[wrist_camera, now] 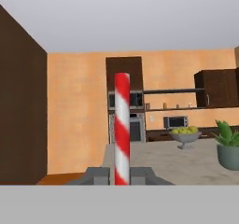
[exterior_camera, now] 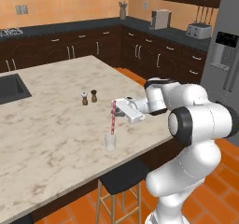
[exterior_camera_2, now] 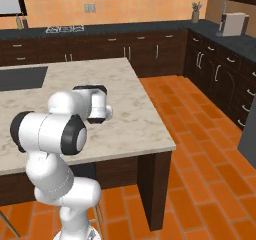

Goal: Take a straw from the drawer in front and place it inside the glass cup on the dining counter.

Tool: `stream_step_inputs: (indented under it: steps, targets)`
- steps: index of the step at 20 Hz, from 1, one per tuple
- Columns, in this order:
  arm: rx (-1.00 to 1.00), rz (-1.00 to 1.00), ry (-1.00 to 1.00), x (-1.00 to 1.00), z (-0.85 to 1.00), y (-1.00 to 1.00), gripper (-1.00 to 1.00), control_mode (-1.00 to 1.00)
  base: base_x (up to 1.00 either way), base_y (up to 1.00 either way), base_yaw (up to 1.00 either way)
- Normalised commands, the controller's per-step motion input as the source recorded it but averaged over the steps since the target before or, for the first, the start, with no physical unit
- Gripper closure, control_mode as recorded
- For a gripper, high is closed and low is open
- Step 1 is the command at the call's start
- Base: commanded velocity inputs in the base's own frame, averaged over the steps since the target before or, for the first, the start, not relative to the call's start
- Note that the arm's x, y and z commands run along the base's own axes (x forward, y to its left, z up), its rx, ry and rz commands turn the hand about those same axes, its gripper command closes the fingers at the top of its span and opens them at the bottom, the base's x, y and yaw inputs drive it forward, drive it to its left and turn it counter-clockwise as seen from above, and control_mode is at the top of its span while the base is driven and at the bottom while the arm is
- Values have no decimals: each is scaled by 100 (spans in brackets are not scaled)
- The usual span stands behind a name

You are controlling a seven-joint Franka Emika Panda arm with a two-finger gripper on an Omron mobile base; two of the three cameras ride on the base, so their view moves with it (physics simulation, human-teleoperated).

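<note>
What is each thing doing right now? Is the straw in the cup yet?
straw: upright, held, its lower end at the cup's mouth, not dropped in yet.
gripper: shut on the straw.
glass cup: upright on the dining counter, under the straw.
two shakers: upright, side by side.

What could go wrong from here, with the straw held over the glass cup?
The straw hangs upright in the shut gripper, its lower end just above the glass cup. If released off-centre, it could strike the rim and fall onto the dining counter. The small cup also sits near the counter's edge, so a nudge might tip it or push it off.
</note>
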Motion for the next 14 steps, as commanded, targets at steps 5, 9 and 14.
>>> stream_step_inputs:
  steps: [5,9,14]
  targets:
    - [-2,7,0,22,-33,15,100,-100,0,0,0]
    - [-2,6,0,31,-24,7,100,-100,0,0,0]
    - [-2,6,-2,30,-17,1,100,-100,0,0,0]
